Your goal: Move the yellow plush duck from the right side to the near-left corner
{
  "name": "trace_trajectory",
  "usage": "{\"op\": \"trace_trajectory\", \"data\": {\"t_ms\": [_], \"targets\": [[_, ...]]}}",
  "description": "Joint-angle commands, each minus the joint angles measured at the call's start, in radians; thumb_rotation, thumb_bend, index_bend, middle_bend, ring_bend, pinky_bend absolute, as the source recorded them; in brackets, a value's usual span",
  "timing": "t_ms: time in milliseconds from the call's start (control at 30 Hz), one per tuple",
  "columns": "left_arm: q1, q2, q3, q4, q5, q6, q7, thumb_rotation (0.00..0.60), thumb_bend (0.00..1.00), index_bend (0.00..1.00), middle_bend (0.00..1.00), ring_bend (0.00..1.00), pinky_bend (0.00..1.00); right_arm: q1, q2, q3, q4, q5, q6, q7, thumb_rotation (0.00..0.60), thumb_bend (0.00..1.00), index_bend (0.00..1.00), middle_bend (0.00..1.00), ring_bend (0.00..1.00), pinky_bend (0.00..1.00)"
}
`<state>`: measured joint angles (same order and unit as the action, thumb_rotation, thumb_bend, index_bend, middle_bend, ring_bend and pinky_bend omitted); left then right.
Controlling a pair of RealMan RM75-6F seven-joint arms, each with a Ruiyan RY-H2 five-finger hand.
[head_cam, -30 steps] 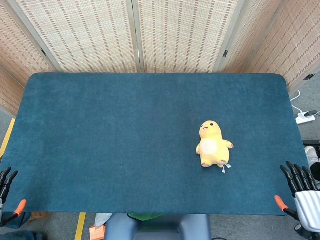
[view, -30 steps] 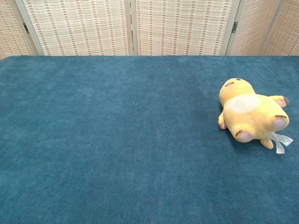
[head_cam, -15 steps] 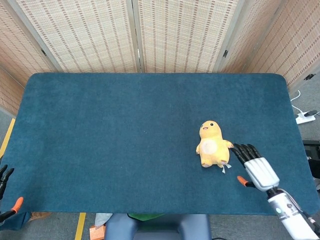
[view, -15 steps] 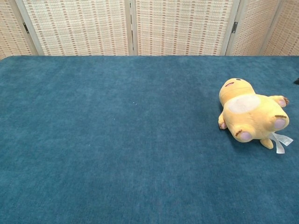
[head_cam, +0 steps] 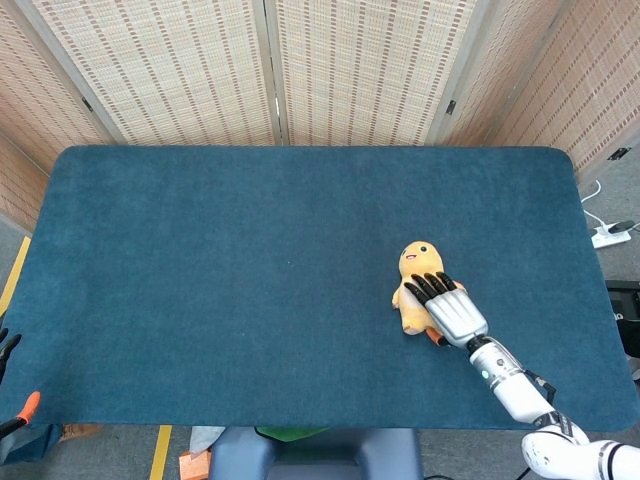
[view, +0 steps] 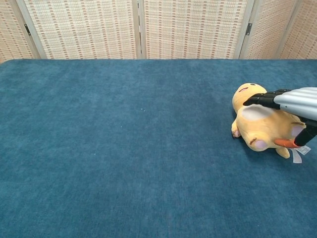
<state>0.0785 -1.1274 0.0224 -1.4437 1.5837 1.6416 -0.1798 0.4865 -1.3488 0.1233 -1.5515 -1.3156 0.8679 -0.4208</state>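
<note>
The yellow plush duck lies on its back on the right half of the blue table, head pointing away from me. My right hand lies flat over its belly with the fingers stretched out and spread. In the chest view the duck sits at the right edge, and the right hand hovers just above it, its orange thumb tip beside the duck's leg. Nothing is gripped. Only the fingertips of my left hand show past the table's near-left corner, apart and holding nothing.
Woven folding screens stand behind the far edge of the table. A white power strip lies on the floor off the right side. The blue cloth stretches bare from the duck to the near-left corner.
My right hand has come in from the near-right corner and now covers the duck's belly. The duck has not moved. The left hand has slipped a little further out of view.
</note>
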Motion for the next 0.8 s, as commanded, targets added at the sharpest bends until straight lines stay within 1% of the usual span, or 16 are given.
{"op": "trace_trajectory", "data": {"t_ms": [33,67,100,133,200,233,300,367,433,533,600,800], "targets": [[0.000,0.001,-0.001,0.000,-0.002,-0.001,-0.002,0.600,0.35,0.02,0.00,0.00,0.15,0.003,-0.051,-0.005,0.037,0.010,0.062,-0.050,0.600,0.42,0.10,0.25,0.21,0.50],[0.001,0.001,-0.001,0.000,-0.003,0.000,-0.002,0.600,0.35,0.02,0.00,0.00,0.15,0.001,-0.064,-0.007,0.050,-0.005,0.085,-0.056,0.600,0.45,0.19,0.32,0.28,0.59],[0.001,0.001,-0.001,-0.001,-0.002,0.001,-0.002,0.600,0.35,0.02,0.00,0.00,0.15,-0.002,-0.081,-0.011,0.070,-0.025,0.114,-0.058,0.600,0.49,0.30,0.40,0.36,0.67],[0.001,0.001,-0.001,-0.001,-0.002,0.001,-0.001,0.600,0.34,0.02,0.00,0.00,0.15,-0.003,-0.092,-0.013,0.083,-0.042,0.133,-0.053,0.600,0.53,0.39,0.47,0.43,0.74],[0.002,0.001,0.000,-0.002,0.000,0.003,0.000,0.600,0.34,0.02,0.00,0.00,0.15,-0.003,-0.112,-0.018,0.111,-0.086,0.171,-0.029,0.600,0.60,0.50,0.56,0.52,0.82],[0.002,0.000,0.000,-0.002,0.001,0.004,0.001,0.600,0.34,0.02,0.00,0.00,0.15,0.000,-0.119,-0.025,0.124,-0.122,0.192,-0.004,0.600,0.63,0.53,0.59,0.55,0.84],[0.002,0.000,0.000,-0.003,0.001,0.004,0.002,0.600,0.34,0.02,0.00,0.00,0.15,0.008,-0.126,-0.037,0.140,-0.189,0.227,0.045,0.600,0.67,0.58,0.63,0.59,0.87],[0.003,0.001,0.000,-0.004,0.000,0.004,0.003,0.600,0.34,0.02,0.00,0.00,0.15,0.020,-0.132,-0.050,0.153,-0.273,0.278,0.087,0.600,0.68,0.60,0.65,0.61,0.89],[0.003,0.001,0.000,-0.005,0.001,0.004,0.003,0.600,0.34,0.02,0.00,0.00,0.15,0.035,-0.143,-0.060,0.160,-0.353,0.331,0.103,0.600,0.68,0.62,0.66,0.62,0.90],[0.003,0.002,0.001,-0.006,0.003,0.006,0.000,0.600,0.34,0.02,0.00,0.00,0.15,0.062,-0.167,-0.065,0.143,-0.429,0.369,0.107,0.600,0.68,0.63,0.66,0.62,0.91],[0.004,0.003,0.002,-0.007,0.006,0.007,-0.003,0.600,0.34,0.02,0.00,0.00,0.15,0.084,-0.184,-0.064,0.119,-0.447,0.356,0.106,0.600,0.68,0.63,0.66,0.62,0.91],[0.004,0.005,0.006,0.000,0.021,0.016,-0.018,0.600,0.34,0.03,0.00,0.00,0.15,0.158,-0.256,-0.062,0.057,-0.436,0.239,0.091,0.600,0.68,0.63,0.65,0.62,0.91]]}}
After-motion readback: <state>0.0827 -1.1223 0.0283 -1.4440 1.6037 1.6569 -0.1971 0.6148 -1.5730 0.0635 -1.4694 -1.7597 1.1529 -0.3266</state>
